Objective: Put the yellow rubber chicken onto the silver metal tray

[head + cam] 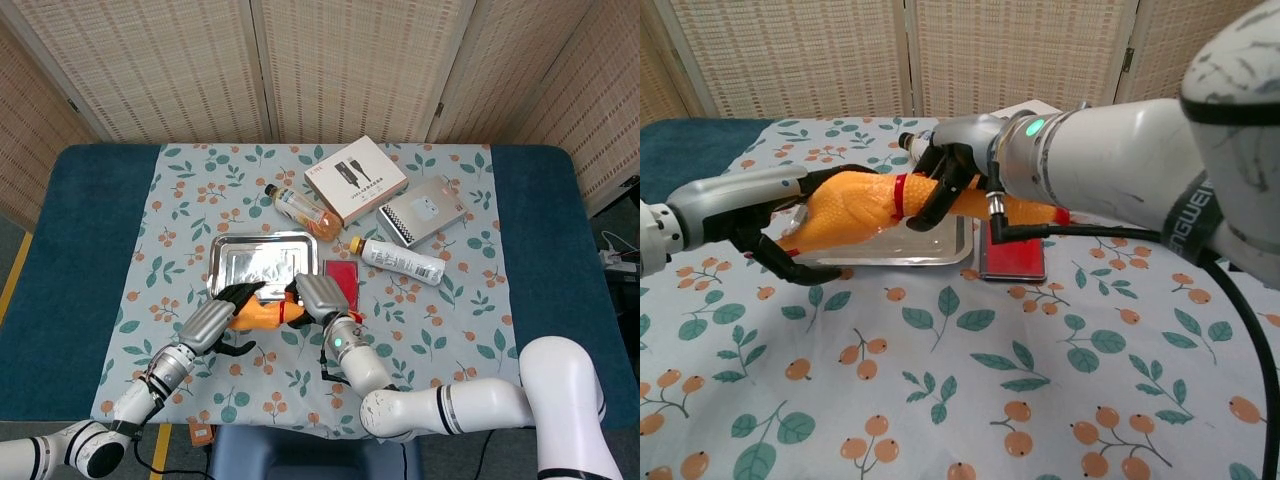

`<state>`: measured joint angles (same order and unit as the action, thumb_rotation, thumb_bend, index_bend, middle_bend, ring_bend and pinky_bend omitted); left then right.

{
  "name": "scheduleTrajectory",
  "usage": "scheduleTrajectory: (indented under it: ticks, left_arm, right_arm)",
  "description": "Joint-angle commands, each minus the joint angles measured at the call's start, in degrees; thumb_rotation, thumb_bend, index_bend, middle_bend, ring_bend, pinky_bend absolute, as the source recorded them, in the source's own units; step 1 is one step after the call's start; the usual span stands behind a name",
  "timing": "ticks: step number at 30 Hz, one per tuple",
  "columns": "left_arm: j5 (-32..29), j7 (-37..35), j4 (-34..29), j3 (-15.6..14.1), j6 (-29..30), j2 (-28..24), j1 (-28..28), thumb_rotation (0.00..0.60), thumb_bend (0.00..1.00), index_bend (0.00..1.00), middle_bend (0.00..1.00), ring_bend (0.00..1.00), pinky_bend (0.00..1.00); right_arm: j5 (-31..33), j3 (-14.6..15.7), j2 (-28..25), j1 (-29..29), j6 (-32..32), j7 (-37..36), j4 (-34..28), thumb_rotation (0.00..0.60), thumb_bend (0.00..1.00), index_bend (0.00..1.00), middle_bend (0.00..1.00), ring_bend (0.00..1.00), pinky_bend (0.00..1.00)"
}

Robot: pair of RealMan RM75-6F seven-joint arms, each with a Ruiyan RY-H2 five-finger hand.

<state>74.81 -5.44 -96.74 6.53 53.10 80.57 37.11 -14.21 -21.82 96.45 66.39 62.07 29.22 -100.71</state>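
Observation:
The yellow rubber chicken (845, 210) with a red neck band hangs in the air over the near edge of the silver metal tray (890, 256). My right hand (940, 185) grips it at the neck. My left hand (765, 225) sits at the chicken's rear with fingers spread above and below it, not closed on it. In the head view the chicken (258, 313) lies between the left hand (210, 325) and the right hand (318, 297), just in front of the tray (262, 262).
A red flat case (342, 278) lies right of the tray. Behind are an orange-drink bottle (300, 208), a white box (355, 180), a silver box (424, 211) and a white bottle (402, 260). A floral cloth covers the table.

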Motion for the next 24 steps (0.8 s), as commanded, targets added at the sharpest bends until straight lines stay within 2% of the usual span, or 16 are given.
scheduleTrajectory:
  ticks: [1,3,5,6,8,11,17,24]
  left_arm:
    - [0.05,0.11,0.73,0.52,2.24,1.40,-0.80,0.600,0.32,0.27,0.21,0.15,0.28]
    - [0.32,1.47,1.40,0.34,2.91,1.97,-0.86,0.600,0.35,0.60,0.51,0.41,0.55]
    - [-0.22,2.86,1.93,0.56,4.30,3.19,-1.26,0.600,0.39,0.74,0.65,0.57,0.75]
    - [-0.76,4.14,2.07,0.74,5.27,3.99,-1.53,0.600,0.45,0.81,0.73,0.65,0.85]
    - [-1.27,6.60,2.14,0.90,6.76,5.06,-1.85,0.600,0.55,0.86,0.83,0.76,0.95]
    - [-0.54,9.58,2.32,0.92,9.18,6.02,-2.30,0.600,0.63,0.85,0.95,0.81,1.00]
    - [-1.58,12.39,1.17,0.67,8.83,5.79,-2.35,0.600,0.72,0.86,0.95,0.81,1.00]
    - [-2.11,12.96,0.93,0.71,8.47,5.59,-2.35,0.600,0.72,0.86,0.95,0.81,0.99]
  right_arm:
    - [-0.10,-0.02,-0.01,-0.07,0.01,-0.01,-0.03,0.600,0.31,0.91,0.65,0.79,1.00]
    - [-0.10,-0.03,-0.03,-0.12,-0.07,-0.01,-0.01,0.600,0.31,0.91,0.65,0.79,1.00]
    - [-0.06,0.03,-0.02,-0.14,-0.13,0.08,0.06,0.600,0.31,0.91,0.65,0.79,1.00]
    - [0.04,0.03,-0.03,-0.14,-0.21,0.12,0.08,0.600,0.31,0.91,0.65,0.79,1.00]
    - [0.05,0.05,-0.03,-0.17,-0.22,0.17,0.12,0.600,0.31,0.91,0.65,0.79,1.00]
    - [0.21,-0.04,-0.15,-0.21,-0.34,0.20,0.08,0.600,0.31,0.91,0.65,0.79,1.00]
    - [0.38,-0.10,-0.26,-0.17,-0.24,0.46,-0.24,0.600,0.31,0.91,0.65,0.79,1.00]
    - [0.38,-0.20,-0.52,-0.23,0.06,0.56,-0.86,0.600,0.31,0.91,0.65,0.79,1.00]
